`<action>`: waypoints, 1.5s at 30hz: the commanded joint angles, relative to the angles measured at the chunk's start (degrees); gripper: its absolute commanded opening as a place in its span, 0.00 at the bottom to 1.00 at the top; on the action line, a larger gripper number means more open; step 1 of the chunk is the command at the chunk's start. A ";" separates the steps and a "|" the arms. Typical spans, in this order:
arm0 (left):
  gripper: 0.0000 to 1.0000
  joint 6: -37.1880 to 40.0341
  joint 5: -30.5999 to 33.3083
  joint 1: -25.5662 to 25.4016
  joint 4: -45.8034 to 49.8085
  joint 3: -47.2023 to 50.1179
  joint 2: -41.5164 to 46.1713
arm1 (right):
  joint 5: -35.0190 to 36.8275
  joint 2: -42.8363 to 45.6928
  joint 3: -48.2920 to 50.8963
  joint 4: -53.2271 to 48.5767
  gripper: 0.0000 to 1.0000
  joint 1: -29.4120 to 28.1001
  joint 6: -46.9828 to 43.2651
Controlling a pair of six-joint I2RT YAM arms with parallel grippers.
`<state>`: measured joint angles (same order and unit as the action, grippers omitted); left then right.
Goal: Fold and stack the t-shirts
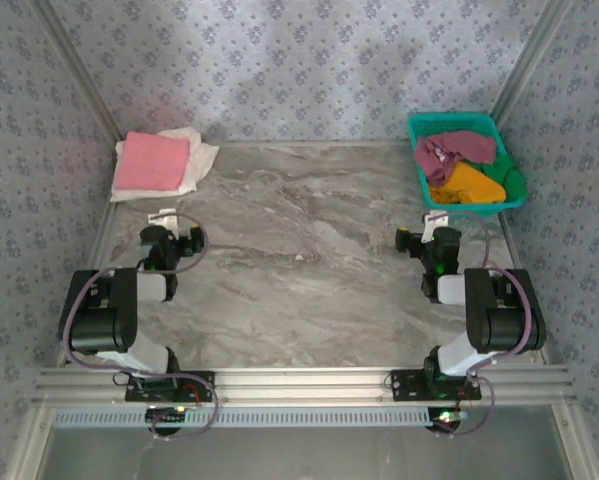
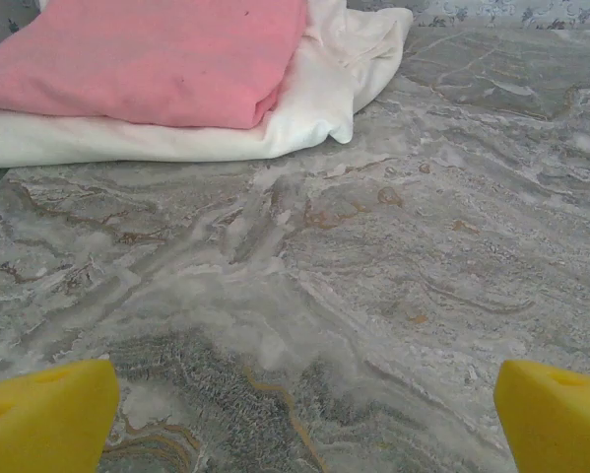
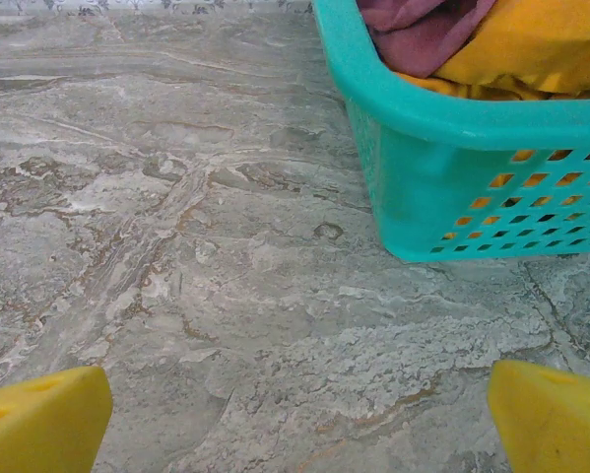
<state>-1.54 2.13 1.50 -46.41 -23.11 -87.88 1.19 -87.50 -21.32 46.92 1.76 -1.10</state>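
Observation:
A folded pink t-shirt (image 1: 151, 163) (image 2: 147, 59) lies on top of a folded cream t-shirt (image 1: 197, 155) (image 2: 314, 99) at the table's far left. A maroon t-shirt (image 1: 459, 150) (image 3: 423, 34), an orange one (image 1: 467, 185) (image 3: 531, 44) and a green one (image 1: 514, 180) lie crumpled in the teal basket (image 1: 419, 130) (image 3: 442, 168) at the far right. My left gripper (image 1: 172, 222) (image 2: 304, 419) stands open just short of the folded stack, nothing between its yellow fingertips (image 2: 43, 419). Near the basket's front, my right gripper (image 1: 427, 232) (image 3: 299, 419) stands open and empty too.
The marble tabletop (image 1: 309, 260) stretches between the stack and the basket. Patterned walls with metal frame rails (image 1: 99, 240) close in the left, right and back sides. Both arm bases sit on the rail at the near edge.

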 commanded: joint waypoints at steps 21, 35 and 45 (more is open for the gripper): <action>0.98 -3.49 1.82 -3.66 19.48 -4.57 23.65 | -0.35 30.04 -5.27 -25.35 1.00 3.31 16.30; 0.92 -3.29 -14.85 -32.42 63.97 -82.70 -18.00 | -3.14 -22.64 -94.39 -93.27 0.76 6.86 16.70; 0.93 -0.84 -15.15 -42.24 74.48 -109.07 -40.09 | -11.24 -49.70 -124.71 -103.55 0.80 14.40 16.88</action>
<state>-3.42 -11.62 -40.86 24.12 -127.98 -127.83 -4.25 -135.13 -142.30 -51.66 16.21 15.27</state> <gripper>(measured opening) 0.928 0.796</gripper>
